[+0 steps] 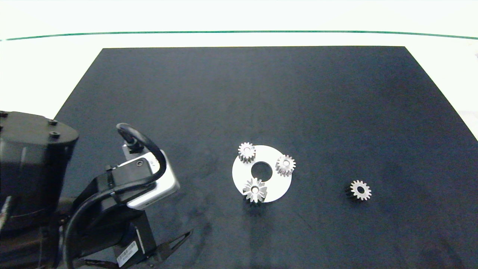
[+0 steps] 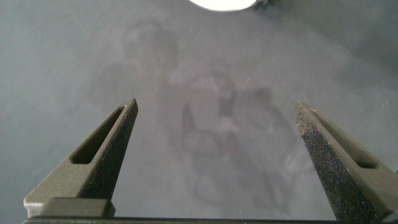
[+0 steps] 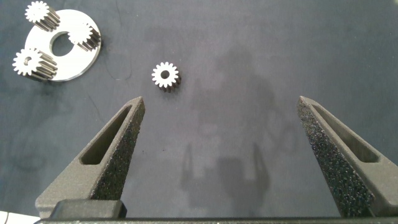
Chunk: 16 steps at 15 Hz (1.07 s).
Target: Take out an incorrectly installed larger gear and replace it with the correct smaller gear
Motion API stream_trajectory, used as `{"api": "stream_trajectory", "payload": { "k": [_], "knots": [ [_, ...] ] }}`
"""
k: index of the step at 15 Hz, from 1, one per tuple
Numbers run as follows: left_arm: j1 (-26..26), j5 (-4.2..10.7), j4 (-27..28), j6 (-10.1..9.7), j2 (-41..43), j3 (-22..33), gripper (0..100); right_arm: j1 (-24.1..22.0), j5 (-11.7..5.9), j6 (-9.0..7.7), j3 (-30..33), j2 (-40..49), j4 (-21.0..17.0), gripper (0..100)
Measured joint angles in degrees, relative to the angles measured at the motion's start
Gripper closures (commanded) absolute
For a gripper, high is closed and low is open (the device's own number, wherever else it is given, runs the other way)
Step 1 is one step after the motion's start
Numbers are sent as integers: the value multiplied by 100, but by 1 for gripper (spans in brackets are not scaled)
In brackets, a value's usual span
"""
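Observation:
A white round plate [image 1: 278,185] with a centre hole lies on the black mat and carries three gears. The larger gear [image 1: 255,189], with long flared teeth, stands on the plate's near edge and also shows in the right wrist view [image 3: 28,62]. Two short-toothed gears [image 1: 247,151] [image 1: 285,164] stand on the plate's far and right sides. A loose smaller gear [image 1: 360,190] [image 3: 165,74] lies flat on the mat to the plate's right. My left gripper [image 2: 216,104] hangs open and empty over bare mat, left of the plate. My right gripper [image 3: 221,99] is open and empty, short of the loose gear.
The black mat [image 1: 261,93] covers most of the white table. The left arm [image 1: 142,186] fills the near left corner of the head view. The right arm is outside that view. A sliver of the plate [image 2: 221,3] shows in the left wrist view.

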<state>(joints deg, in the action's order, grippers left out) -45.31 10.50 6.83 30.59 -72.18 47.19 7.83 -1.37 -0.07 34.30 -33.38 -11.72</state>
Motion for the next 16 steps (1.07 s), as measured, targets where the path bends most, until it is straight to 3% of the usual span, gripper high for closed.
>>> {"api": "stream_trajectory", "payload": {
  "k": [2, 11, 13, 16],
  "knots": [
    [-121, 41, 15, -13, -325, 154, 0, 2, -1, 0, -2, -7, 0, 0],
    [-619, 645, 0, -71, -1381, 1008, 0, 16, -1, 7, -13, 45, 0, 0],
    [-662, 689, 4, -77, -1621, 1172, 0, 16, -1, 7, -13, 56, 0, 0],
    [-717, 691, 13, -239, -1952, 1452, 0, 16, 5, 10, -18, 59, 0, 0]
  ]
}}
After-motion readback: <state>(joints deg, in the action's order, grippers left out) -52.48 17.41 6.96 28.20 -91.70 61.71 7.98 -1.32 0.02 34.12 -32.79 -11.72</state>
